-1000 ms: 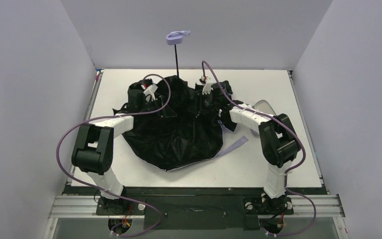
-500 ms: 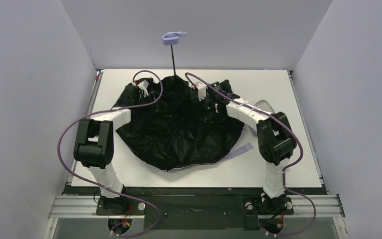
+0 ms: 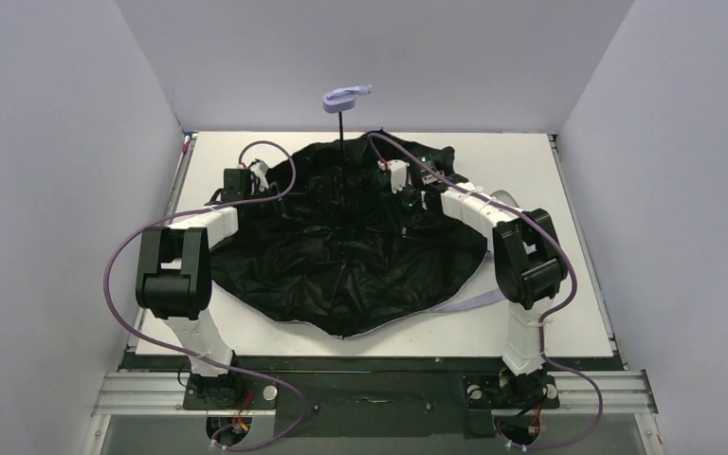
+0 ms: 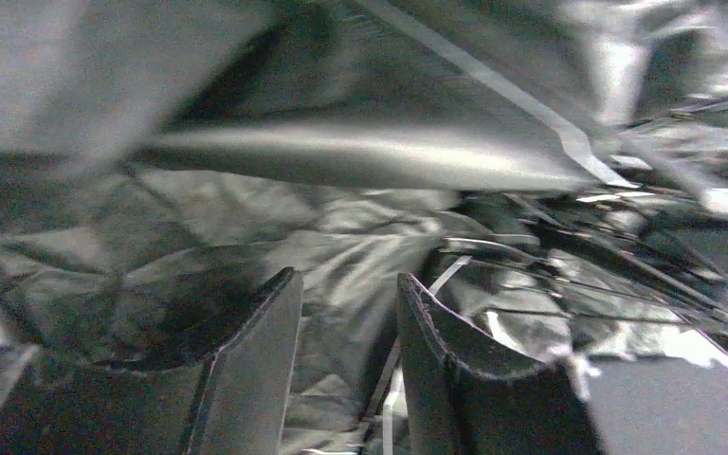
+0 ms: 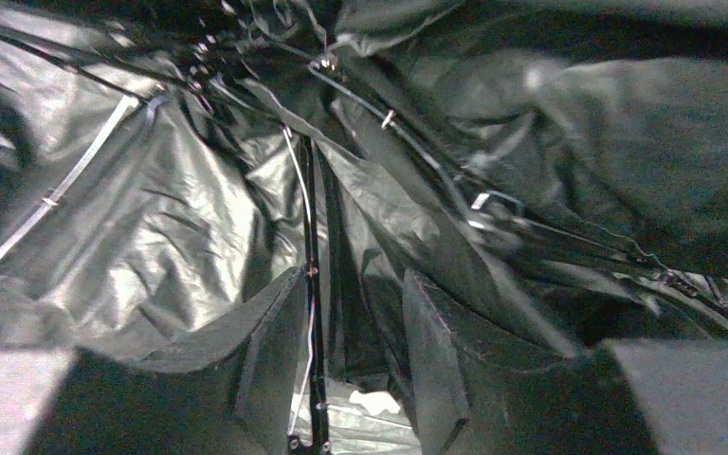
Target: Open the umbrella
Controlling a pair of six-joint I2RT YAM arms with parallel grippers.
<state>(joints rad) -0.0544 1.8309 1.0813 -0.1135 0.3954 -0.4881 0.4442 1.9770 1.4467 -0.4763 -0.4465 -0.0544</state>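
Note:
The umbrella lies upside down on the table, with the black inside of its canopy point(image 3: 351, 251) facing up. Its thin black shaft point(image 3: 340, 128) stands upright, topped by the lavender handle point(image 3: 346, 97). My left gripper point(image 3: 237, 180) is at the canopy's left rim. In the left wrist view it point(image 4: 349, 284) is part open over black fabric and a rib. My right gripper point(image 3: 408, 180) is at the back right of the canopy. In the right wrist view it point(image 5: 353, 280) is part open over a thin rib point(image 5: 309, 313) and fabric.
A lavender fabric strip point(image 3: 469, 303) pokes out under the canopy's front right edge. A pale rounded thing point(image 3: 504, 199) shows behind the right arm. White walls close the table on three sides. A small red and blue item point(image 3: 188, 140) sits at the back left corner.
The canopy has spread much wider and flatter. My left gripper moved left and my right gripper moved right and slightly toward the front, each with the canopy rim. The handle shifted slightly right.

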